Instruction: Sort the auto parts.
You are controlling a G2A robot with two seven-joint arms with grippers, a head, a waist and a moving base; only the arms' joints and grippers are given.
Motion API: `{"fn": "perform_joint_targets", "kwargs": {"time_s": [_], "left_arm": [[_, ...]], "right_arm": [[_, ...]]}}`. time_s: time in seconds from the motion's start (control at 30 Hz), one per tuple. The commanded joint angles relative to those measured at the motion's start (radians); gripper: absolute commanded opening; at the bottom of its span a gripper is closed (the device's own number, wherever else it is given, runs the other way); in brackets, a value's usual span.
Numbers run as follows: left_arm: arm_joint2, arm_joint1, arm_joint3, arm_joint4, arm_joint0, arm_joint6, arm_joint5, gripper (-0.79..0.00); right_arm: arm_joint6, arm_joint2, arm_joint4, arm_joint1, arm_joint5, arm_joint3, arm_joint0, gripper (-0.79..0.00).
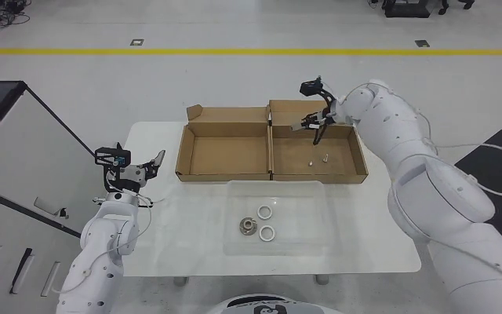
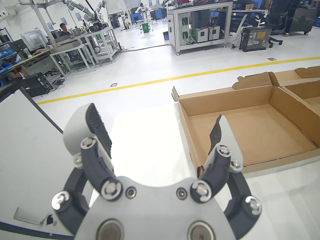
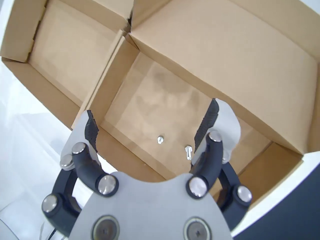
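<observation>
A metal hub (image 1: 249, 226) lay in a clear tray (image 1: 302, 235) on the near side of the white table (image 1: 180, 235). One white ring (image 1: 265, 212) lay just beside the hub, a bit farther from the robot. A second white ring (image 1: 267, 233) lay just beside the hub too, a bit nearer to the robot. The two rings were close together but apart. I could not tell if they touched the hub.

Behind the tray stood two brown cardboard boxes, side by side with their walls touching. On the floor of the right box (image 1: 354, 153) lay one small bolt (image 3: 160, 139) and another small bolt (image 3: 188, 151). They were near each other but not touching, close to the wall nearest the tray. The left box (image 1: 183, 153) stood with its flaps folded back.

The right gripper (image 3: 151, 107) hung over the right box, above the bolts and a little farther back. Its fingers were spread wide apart.

The left gripper (image 2: 155, 112) was at the left edge of the table, near the left box and well apart from the tray. Its fingers were spread wide too, and it pointed nearly level toward the back, past the left side of the left box.

A yellow line (image 1: 235, 52) ran across the floor behind the table.
</observation>
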Motion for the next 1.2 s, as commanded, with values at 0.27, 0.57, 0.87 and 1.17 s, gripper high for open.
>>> {"fn": "perform_joint_targets", "kwargs": {"time_s": [0.27,0.57,0.87,1.17], "left_arm": [[0.000,0.000,0.000,0.000,0.000,0.000,0.000,0.000],[0.000,0.000,0.000,0.000,0.000,0.000,0.000,0.000],[0.000,0.000,0.000,0.000,0.000,0.000,0.000,0.000],[0.000,0.000,0.000,0.000,0.000,0.000,0.000,0.000]], "right_arm": [[0.061,0.174,0.238,0.131,-0.212,-0.150,-0.077,0.000],[0.262,0.505,0.494,0.348,-0.092,-0.715,-0.402,0.000],[0.336,0.992,0.657,0.488,0.102,-1.264,-0.925,0.000],[0.370,1.183,0.791,0.509,0.087,-1.329,-1.138,0.000]]}}
